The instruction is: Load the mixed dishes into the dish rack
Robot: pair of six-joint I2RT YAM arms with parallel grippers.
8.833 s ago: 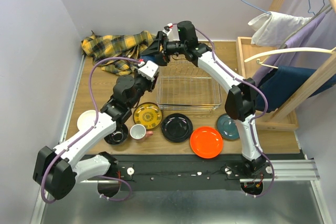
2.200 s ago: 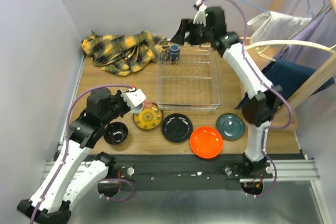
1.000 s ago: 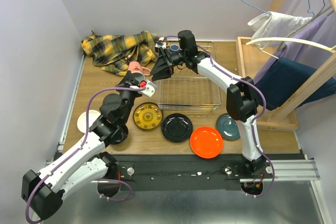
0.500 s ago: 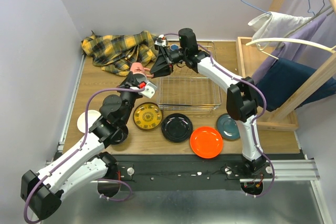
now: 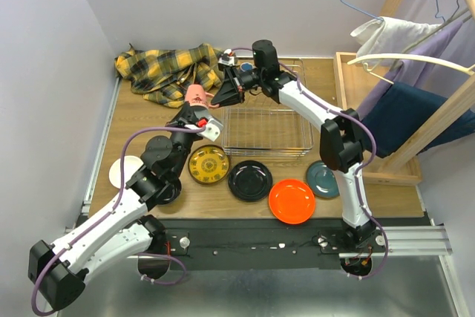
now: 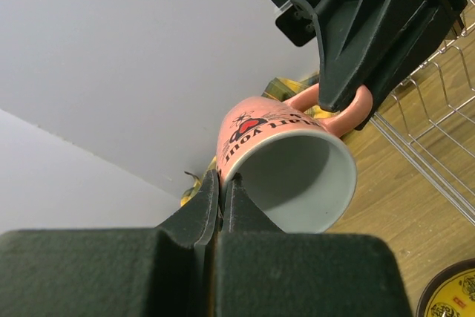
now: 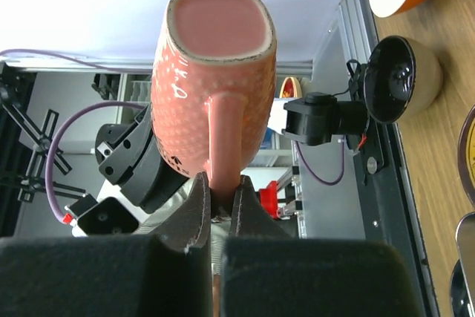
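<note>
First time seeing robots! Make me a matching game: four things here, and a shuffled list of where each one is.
1. pink mug
2. orange plate
3. plaid cloth
4. dish rack

A. bunched up at the table's far left corner
B. in the air, pinched by the left gripper and right gripper
C. lying flat near the table's front edge
D. wire mesh, standing mid-table

Pairs: 1-B, 2-C, 3-A, 4-D

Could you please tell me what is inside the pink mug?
The left wrist view shows only a bare, pale inner wall in the pink mug; nothing shows there. Its bottom is hidden behind its own rim.
</note>
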